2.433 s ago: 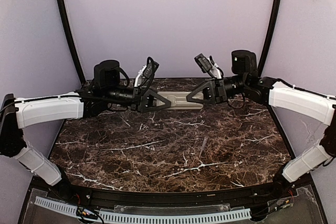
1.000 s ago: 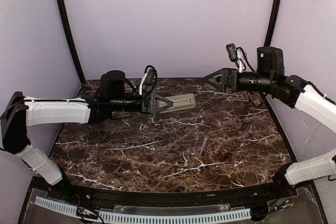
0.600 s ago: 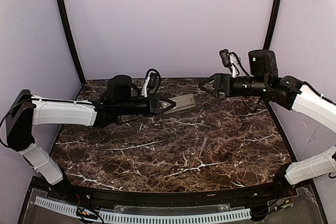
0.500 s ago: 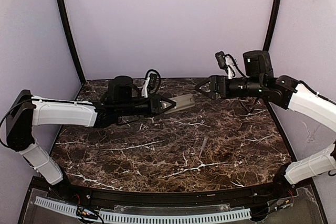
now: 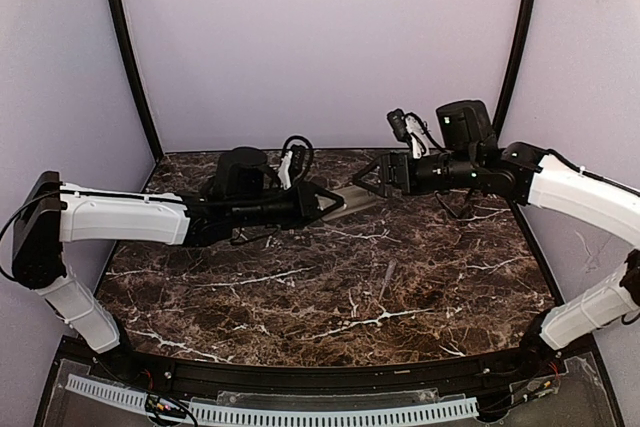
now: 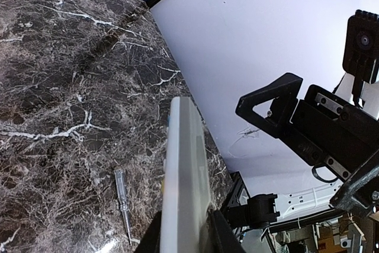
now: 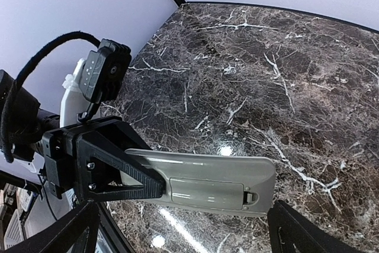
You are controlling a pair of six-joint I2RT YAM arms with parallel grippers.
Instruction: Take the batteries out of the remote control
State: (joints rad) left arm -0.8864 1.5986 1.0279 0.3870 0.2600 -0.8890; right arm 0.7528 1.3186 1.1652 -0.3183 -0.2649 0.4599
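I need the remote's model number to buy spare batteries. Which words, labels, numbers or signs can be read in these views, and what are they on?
None can be read.
The remote control shows only its plain grey back and closed battery cover, with no print visible.
The small tool lying on the table is too small to show any marking.

Right pincer (image 5: 373, 177) — back in from the right, jaws wide — now just beside the remote control (image 5: 352, 196).
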